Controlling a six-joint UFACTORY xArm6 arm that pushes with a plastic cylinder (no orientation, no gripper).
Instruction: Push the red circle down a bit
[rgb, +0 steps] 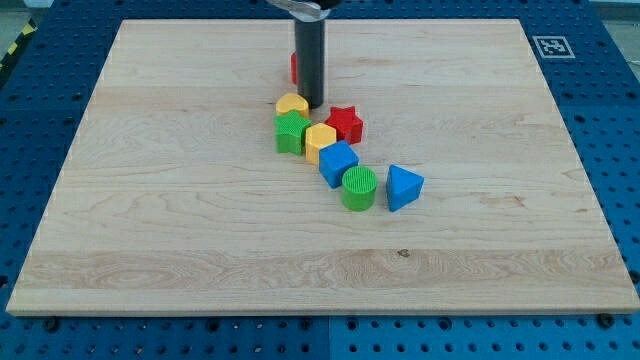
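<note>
The red circle shows only as a thin red sliver at the left edge of my dark rod, which hides most of it. My tip rests on the board just below the red circle, right of the yellow block and left of the red star. Below them lie a green block, a yellow hexagon, a blue cube, a green cylinder and a blue triangle.
The wooden board lies on a blue perforated table. A black-and-white marker tag sits at the board's top right corner.
</note>
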